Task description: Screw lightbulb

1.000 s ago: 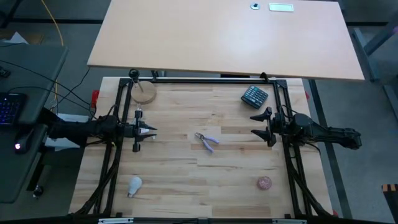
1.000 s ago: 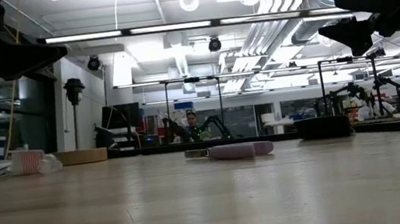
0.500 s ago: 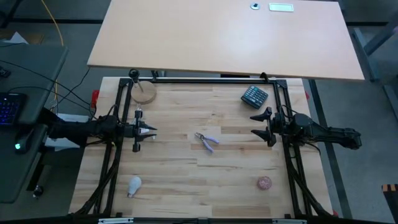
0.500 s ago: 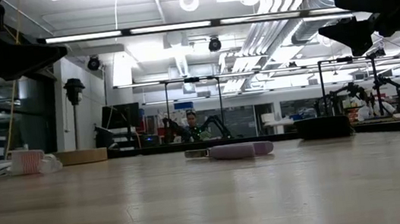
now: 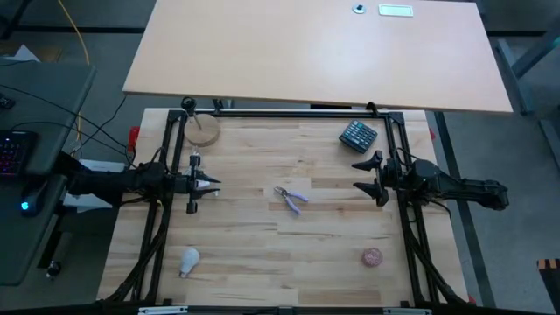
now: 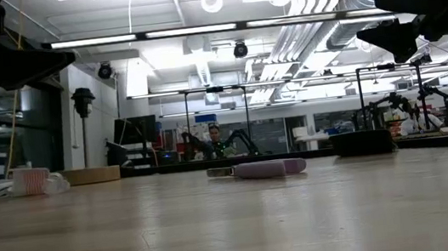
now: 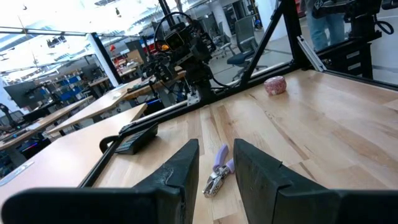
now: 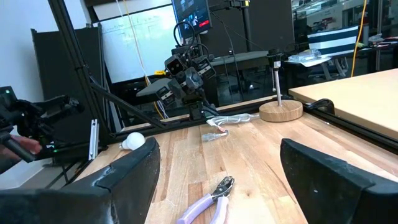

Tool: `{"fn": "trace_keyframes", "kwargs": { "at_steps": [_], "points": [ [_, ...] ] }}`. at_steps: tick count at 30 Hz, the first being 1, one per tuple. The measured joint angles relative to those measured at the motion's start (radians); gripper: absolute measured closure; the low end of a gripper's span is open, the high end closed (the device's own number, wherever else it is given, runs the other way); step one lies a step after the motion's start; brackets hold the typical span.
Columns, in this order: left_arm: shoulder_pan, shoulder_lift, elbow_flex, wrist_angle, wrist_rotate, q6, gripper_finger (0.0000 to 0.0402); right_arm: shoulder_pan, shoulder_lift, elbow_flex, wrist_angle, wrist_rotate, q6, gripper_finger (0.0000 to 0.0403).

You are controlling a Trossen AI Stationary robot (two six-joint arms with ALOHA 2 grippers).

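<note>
Wooden table [image 5: 332, 245] holds the lightbulb [image 5: 189, 260], well apart from both jaws.

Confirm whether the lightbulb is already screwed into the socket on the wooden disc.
No: the lightbulb lies on the table's near left corner, far from the disc.

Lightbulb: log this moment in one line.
lightbulb: lying near table corner, untouched | left tool: narrowly open, empty | right tool: open, empty

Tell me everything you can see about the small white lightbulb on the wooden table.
The small white pear-shaped lightbulb lies on its side near the table's front left corner, frosted round head up-picture, short greyish screw base pointing toward the front edge. It rests on bare wood, apart from everything else. Nothing touches it; neither gripper is near.
</note>
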Motion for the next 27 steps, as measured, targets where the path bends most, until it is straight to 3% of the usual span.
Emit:
{"fn": "trace_keyframes", "kwargs": {
  "at_steps": [5, 9, 14, 21, 27],
  "points": [
    [0.000, 0.000, 0.000, 0.010, 0.005, -0.015, 0.0309, 0.000, 0.000, 0.000, 0.000, 0.000, 0.000, 0.0084],
    [-0.007, 0.000, 0.000, 0.147, 0.103, -0.350, 0.0309, 0.000, 0.000, 0.000, 0.000, 0.000, 0.000, 0.0084],
    [-0.007, 0.000, 0.000, 0.306, 0.111, -0.625, 0.0309, 0.000, 0.000, 0.000, 0.000, 0.000, 0.000, 0.0084],
    [-0.007, 0.000, 0.000, 0.480, 0.022, -0.641, 0.0309, 0.000, 0.000, 0.000, 0.000, 0.000, 0.000, 0.0084],
    [-0.007, 0.000, 0.000, 0.511, -0.141, -0.667, 0.0309, 0.000, 0.000, 0.000, 0.000, 0.000, 0.000, 0.0084]
  ]
}}
